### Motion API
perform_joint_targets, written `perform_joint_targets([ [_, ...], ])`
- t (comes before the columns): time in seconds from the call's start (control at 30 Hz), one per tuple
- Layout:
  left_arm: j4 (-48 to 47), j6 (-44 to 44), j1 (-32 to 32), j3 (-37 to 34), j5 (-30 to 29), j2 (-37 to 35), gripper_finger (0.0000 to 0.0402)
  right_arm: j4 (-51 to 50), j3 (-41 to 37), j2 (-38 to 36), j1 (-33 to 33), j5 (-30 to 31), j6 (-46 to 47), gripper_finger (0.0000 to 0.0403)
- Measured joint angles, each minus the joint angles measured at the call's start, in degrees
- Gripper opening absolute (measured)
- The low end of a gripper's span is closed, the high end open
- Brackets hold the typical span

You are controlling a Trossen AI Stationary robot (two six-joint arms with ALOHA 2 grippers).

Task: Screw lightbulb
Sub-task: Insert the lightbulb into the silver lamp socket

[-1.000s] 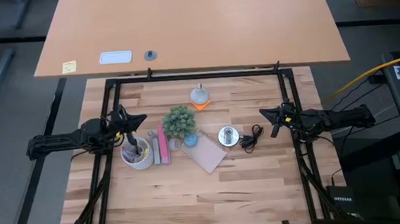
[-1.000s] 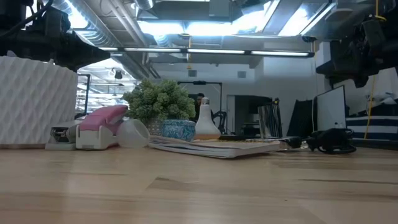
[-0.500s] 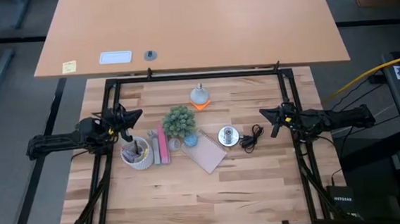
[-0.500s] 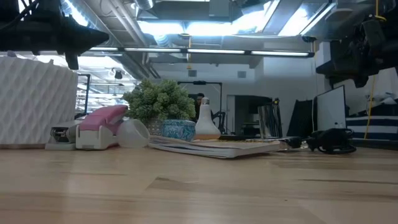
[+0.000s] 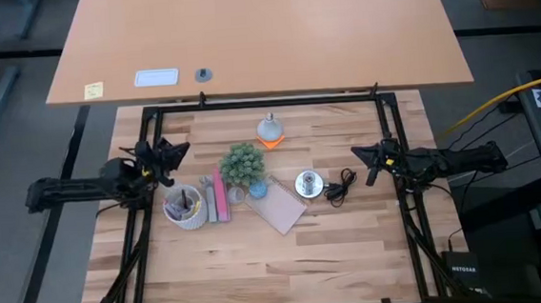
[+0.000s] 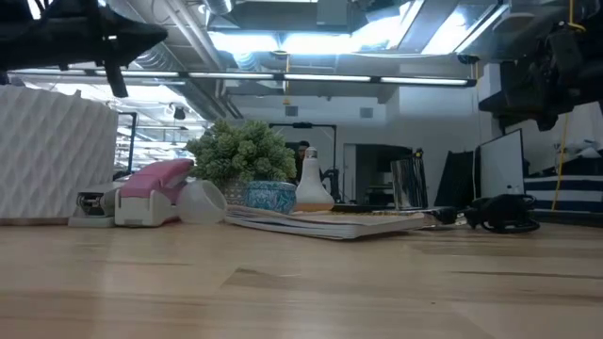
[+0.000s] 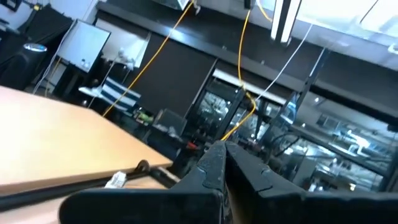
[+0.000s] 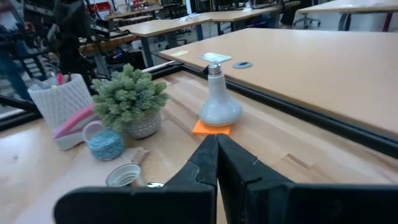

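Observation:
The lightbulb (image 5: 269, 128) stands at the table's far middle, globe down on an orange note (image 8: 211, 128) and screw base up; the right wrist view shows the lightbulb (image 8: 219, 102) too. A shiny silver socket disc (image 5: 309, 183) with a black cord (image 5: 340, 187) lies right of centre. My left gripper (image 5: 184, 148) hangs shut over the left side, tipped upward above the white pen cup. My right gripper (image 5: 355, 152) hangs shut over the right side, pointing toward the table's middle, right of the socket. Neither holds anything.
A white ribbed pen cup (image 5: 184, 207), a pink stapler (image 5: 219, 198), a potted plant (image 5: 243, 163), a small blue pot (image 5: 257, 189) and a tan notebook (image 5: 279, 208) crowd the middle. Black frame rails (image 5: 267, 102) border the table. A larger desk (image 5: 262, 28) lies beyond the far edge.
My left gripper has risen, tipped its fingers upward and rolled, moving a little toward the far edge; it stays shut. The right arm and all things on the table have kept still.

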Motion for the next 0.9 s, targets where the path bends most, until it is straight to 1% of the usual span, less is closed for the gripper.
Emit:
perform_joint_targets([
  [0.1, 3.0, 0.1, 0.0, 2.0, 0.0, 7.7, 0.0, 0.1, 0.0, 0.0, 0.0, 0.0, -0.6, 0.0005],
  [0.2, 5.2, 0.6, 0.0, 5.9, 0.0, 17.2, 0.0, 0.1, 0.0, 0.0, 0.0, 0.0, -0.6, 0.0005],
  [0.37, 4.9, 7.8, 0.7, 15.3, -1.1, 33.7, 0.0, 0.1, 0.0, 0.0, 0.0, 0.0, -0.6, 0.0005],
  [0.53, 4.9, 15.4, 3.0, 25.7, -1.5, 48.1, 0.0, 0.0, 0.0, 0.0, 0.0, -0.1, -0.6, 0.0005],
  [0.67, 4.6, 20.7, 5.3, 32.9, -1.5, 57.3, 0.0, 0.0, 0.0, 0.0, 0.0, -1.4, -0.6, 0.0005],
  [0.9, 4.7, 20.9, 11.1, 42.9, -1.6, 68.9, 0.0, -0.1, 0.0, 0.0, 0.0, -0.9, -0.6, 0.0005],
])
